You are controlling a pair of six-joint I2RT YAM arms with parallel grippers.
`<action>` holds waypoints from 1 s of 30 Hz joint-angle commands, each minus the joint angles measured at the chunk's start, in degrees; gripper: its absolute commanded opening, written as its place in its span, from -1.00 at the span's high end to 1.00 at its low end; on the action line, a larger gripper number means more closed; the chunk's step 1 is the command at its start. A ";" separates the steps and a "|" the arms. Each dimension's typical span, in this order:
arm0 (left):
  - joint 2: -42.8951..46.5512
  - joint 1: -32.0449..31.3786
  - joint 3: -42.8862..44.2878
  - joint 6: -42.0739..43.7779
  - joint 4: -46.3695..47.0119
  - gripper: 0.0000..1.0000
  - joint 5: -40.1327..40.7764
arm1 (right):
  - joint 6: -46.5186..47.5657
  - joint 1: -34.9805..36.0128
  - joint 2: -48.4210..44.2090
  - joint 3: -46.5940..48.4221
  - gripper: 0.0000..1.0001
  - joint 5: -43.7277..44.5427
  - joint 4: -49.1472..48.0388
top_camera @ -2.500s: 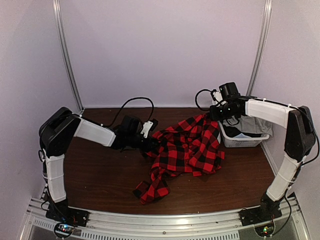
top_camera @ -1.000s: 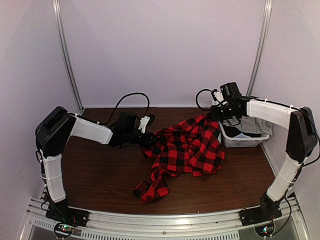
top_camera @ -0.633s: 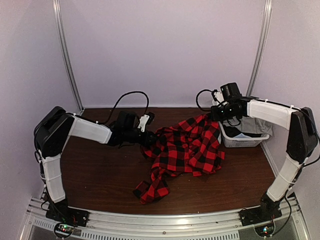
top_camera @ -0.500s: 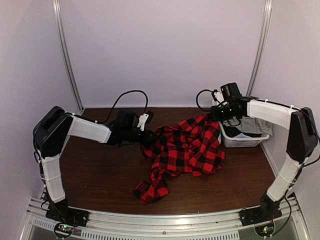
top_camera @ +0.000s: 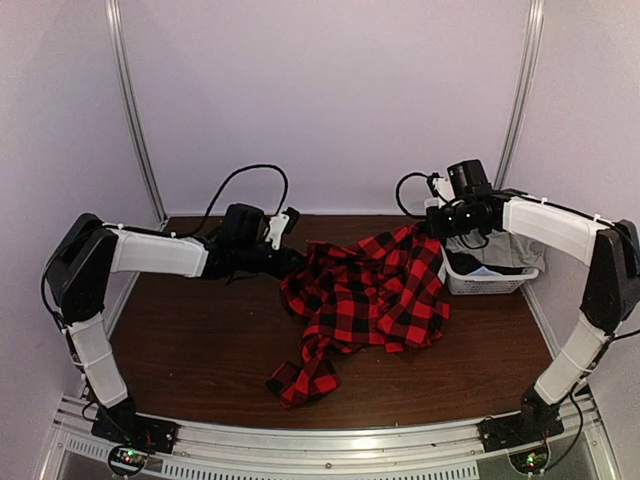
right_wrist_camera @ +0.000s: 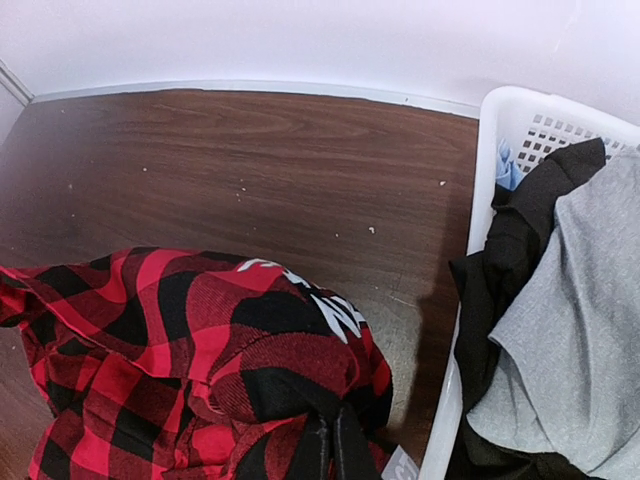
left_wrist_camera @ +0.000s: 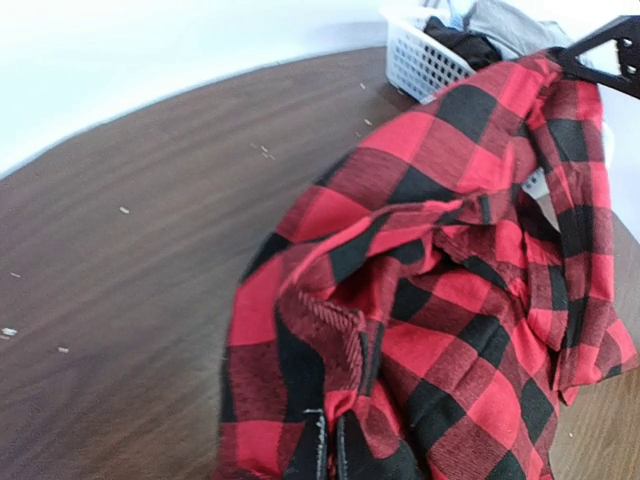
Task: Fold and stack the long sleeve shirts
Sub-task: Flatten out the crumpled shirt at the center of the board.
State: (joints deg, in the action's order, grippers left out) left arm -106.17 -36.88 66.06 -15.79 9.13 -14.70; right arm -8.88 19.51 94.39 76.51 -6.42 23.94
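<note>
While pinched, shirt (top_camera: 370, 292) between left gripper (top_camera: 291, 262), right gripper (top_camera: 432, 230).

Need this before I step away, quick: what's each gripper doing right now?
Left gripper: closed, pinching the flannel shirt.
Right gripper: closed, holding another part of the same shirt.
</note>
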 commanded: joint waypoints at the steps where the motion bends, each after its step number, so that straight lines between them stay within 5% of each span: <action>1: 5.05 0.58 2.74 4.95 -5.58 1.00 7.08 | 0.91 -0.20 -6.35 -0.39 1.00 -1.22 0.44; 16: 19.55 1.19 5.71 12.07 -17.24 1.00 20.38 | 1.25 1.68 -15.66 -2.13 1.00 -5.46 1.71; 30: 29.25 1.38 5.14 19.03 -23.10 1.00 20.61 | 0.63 2.48 -17.12 -4.27 1.00 -7.90 2.27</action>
State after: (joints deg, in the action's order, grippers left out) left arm -81.06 -36.05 70.28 -0.23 -13.80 5.32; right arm -7.90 21.32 78.96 72.86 -13.39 26.35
